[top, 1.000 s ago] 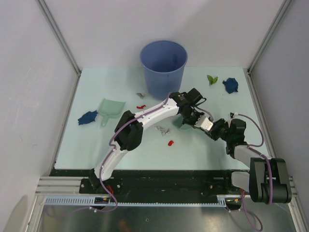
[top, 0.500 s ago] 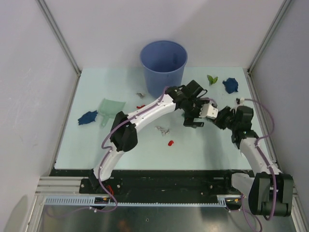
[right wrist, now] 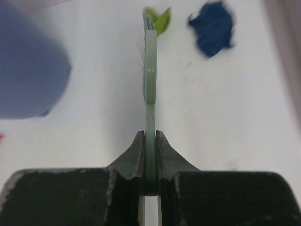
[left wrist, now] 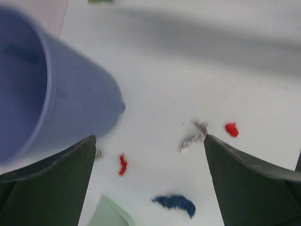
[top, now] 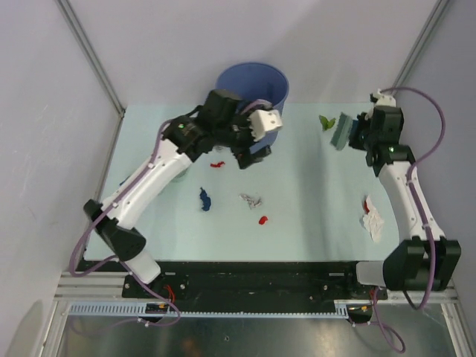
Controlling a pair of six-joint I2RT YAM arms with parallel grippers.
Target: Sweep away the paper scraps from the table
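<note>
No readable text, labels, brands or numbers anywhere: not on either arm, not in any view.

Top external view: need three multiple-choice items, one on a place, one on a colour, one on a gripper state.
1. Where does the blue bucket stand?
A. At the front edge
B. At the middle of the far edge of the table
C. In the right near corner

2. What colour is the paper scrap lying next to the brush?
A. Red
B. Grey
C. Green

3. How is the right gripper?
A. Open and empty
B. Shut on the brush
C. Shut on a scrap

Answers:
1 B, the bucket sits at the back, centred.
2 C, a green bit lies just beside the brush head.
3 B, the wrist view shows both fingers pinching the brush.
</note>
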